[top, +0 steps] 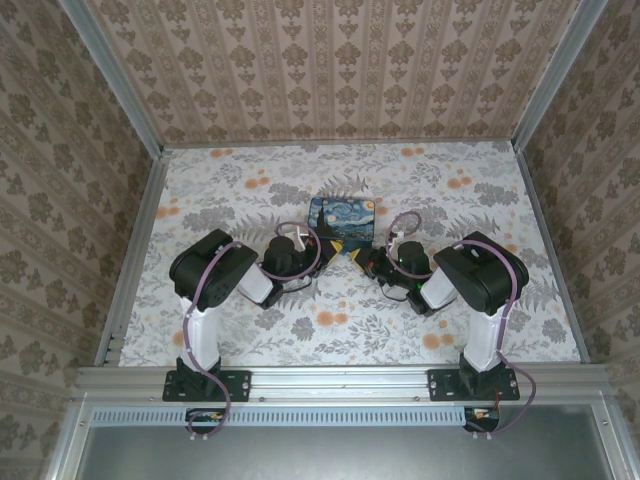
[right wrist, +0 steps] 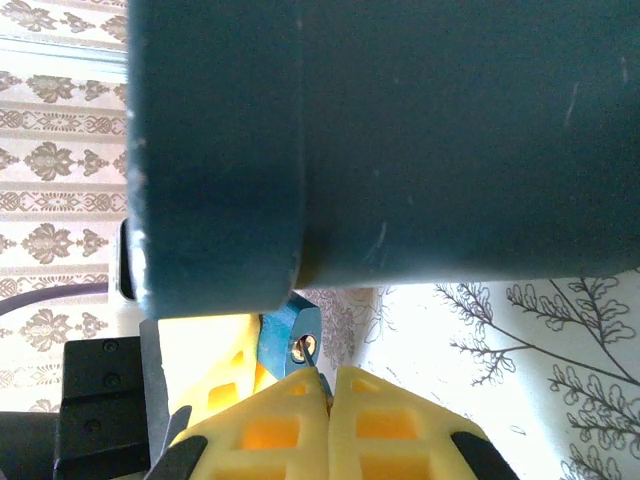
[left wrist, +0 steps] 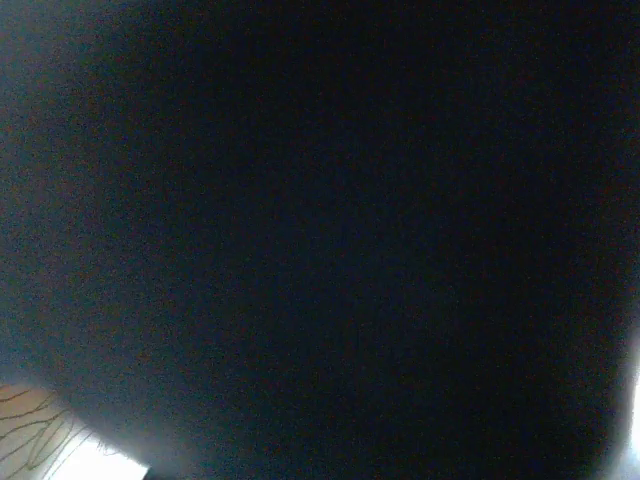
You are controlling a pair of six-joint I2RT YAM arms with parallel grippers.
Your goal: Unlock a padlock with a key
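The small blue padlock (right wrist: 282, 335) hangs just below the dark box's edge in the right wrist view, its brass keyhole facing me. My right gripper (right wrist: 330, 385) is shut on a thin key (right wrist: 314, 372), whose tip touches the keyhole. A yellow finger (right wrist: 215, 370) of my left gripper (top: 322, 250) presses against the padlock's left side and holds it off the table. From above, both grippers meet at the near edge of the box, the right gripper (top: 362, 262) coming from the right. The left wrist view is almost all darkness.
The blue-and-yellow painted-print box (top: 342, 220) stands mid-table, right behind both grippers, and its dark side (right wrist: 400, 140) looms over the right fingers. The floral tablecloth (top: 470, 190) spreads around it. Patterned walls close in three sides.
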